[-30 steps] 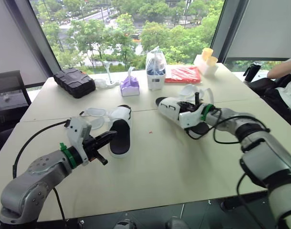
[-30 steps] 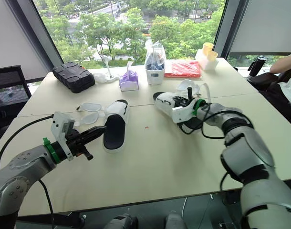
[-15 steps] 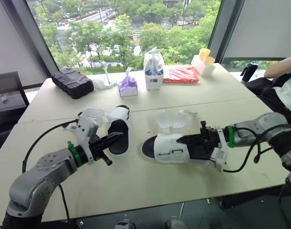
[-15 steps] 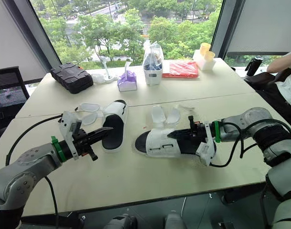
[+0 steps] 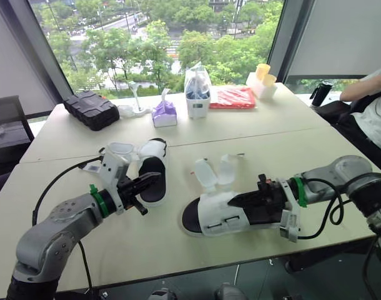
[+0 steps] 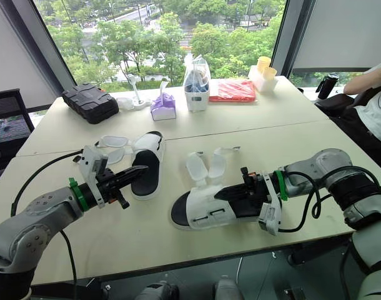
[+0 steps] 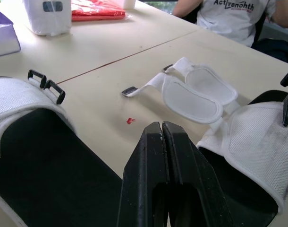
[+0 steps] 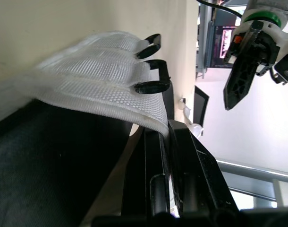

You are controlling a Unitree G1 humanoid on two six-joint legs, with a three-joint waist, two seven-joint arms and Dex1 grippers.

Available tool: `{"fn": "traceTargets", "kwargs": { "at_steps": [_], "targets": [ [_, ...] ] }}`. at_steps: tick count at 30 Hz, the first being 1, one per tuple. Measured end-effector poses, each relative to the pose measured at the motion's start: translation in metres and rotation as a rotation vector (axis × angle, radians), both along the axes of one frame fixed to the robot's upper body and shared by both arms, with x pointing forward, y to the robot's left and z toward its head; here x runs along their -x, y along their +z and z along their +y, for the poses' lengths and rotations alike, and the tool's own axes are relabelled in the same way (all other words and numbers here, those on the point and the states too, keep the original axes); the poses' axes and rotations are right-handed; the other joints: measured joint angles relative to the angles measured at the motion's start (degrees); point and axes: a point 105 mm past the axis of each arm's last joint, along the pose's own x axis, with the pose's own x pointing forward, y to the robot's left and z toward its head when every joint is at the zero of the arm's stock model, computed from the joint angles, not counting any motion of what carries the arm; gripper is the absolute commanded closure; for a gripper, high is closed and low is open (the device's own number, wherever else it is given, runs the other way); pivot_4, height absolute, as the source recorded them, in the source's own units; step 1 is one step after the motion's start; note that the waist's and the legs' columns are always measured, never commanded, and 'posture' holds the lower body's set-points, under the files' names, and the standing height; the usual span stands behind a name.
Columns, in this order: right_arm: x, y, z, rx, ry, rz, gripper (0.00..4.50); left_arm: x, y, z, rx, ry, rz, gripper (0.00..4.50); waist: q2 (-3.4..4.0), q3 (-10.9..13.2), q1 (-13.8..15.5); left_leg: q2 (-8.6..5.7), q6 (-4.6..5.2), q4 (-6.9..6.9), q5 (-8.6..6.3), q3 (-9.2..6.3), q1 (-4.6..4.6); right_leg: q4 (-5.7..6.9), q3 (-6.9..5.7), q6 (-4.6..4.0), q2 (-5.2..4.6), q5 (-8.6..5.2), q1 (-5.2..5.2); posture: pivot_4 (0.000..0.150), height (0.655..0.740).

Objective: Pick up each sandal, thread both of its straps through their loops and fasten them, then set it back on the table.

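Two white sandals with black soles lie on the table. The left sandal [image 5: 152, 170] has its straps [image 5: 120, 150] lying open toward the table's left. My left gripper [image 5: 149, 180] is shut with nothing in it, tips just over that sandal's near edge. The right sandal [image 5: 220, 215] lies near the front edge, its two straps [image 5: 214, 173] spread open on the table and its black loops [image 8: 151, 64] free. My right gripper [image 5: 235, 200] is inside this sandal, shut on the edge of its white upper [image 8: 101, 80].
Along the far side stand a black case [image 5: 94, 107], a purple tissue box [image 5: 164, 112], a white bagged container [image 5: 197, 94], a red packet [image 5: 236, 97] and yellow cups [image 5: 262, 72]. A person [image 5: 373, 106] sits at the far right.
My right gripper has drawn the right sandal from the far middle of the table toward the front edge and leftward. The left gripper has edged toward the left sandal.
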Motion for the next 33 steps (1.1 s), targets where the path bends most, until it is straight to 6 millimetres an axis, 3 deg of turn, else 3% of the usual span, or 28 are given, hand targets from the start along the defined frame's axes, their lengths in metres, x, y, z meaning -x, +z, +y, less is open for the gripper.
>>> {"fn": "traceTargets", "kwargs": {
  "at_steps": [16, 19, 26, 33],
  "targets": [
    [-0.005, -0.013, 0.01, 0.031, 0.001, 0.012, 4.44, 0.001, -0.004, -0.007, 0.001, -0.02, 0.015, 4.5, -0.11, 0.1, 0.0, 0.05, 0.0, 0.01, 0.0, 0.04, 0.02, -0.01, 0.03, -0.03, 0.05, 0.02, 0.01, 0.15, 0.74],
    [-0.009, -0.01, 0.01, 0.03, -0.008, -0.002, 3.68, 0.001, -0.004, -0.008, 0.001, -0.022, 0.014, 4.5, -0.12, 0.1, 0.0, 0.05, 0.0, 0.01, 0.0, 0.04, 0.02, -0.01, 0.04, -0.03, 0.05, 0.03, 0.01, 0.15, 0.74],
    [-0.022, 0.002, 0.01, 0.026, -0.043, -0.042, 0.21, -0.001, 0.002, -0.012, 0.011, -0.034, -0.006, 4.5, -0.28, 0.2, 0.0, 0.05, -0.03, 0.01, 0.01, 0.04, 0.02, -0.01, 0.04, -0.04, 0.06, 0.03, 0.01, 0.15, 0.74],
    [-0.02, -0.011, 0.005, 0.085, -0.07, 0.043, 0.09, 0.0, 0.0, -0.011, 0.001, -0.037, -0.002, 4.5, -0.33, 0.2, 0.0, 0.06, -0.02, 0.01, 0.01, 0.05, 0.02, -0.03, 0.04, -0.03, 0.06, 0.04, 0.02, 0.15, 0.74]
  ]
}}
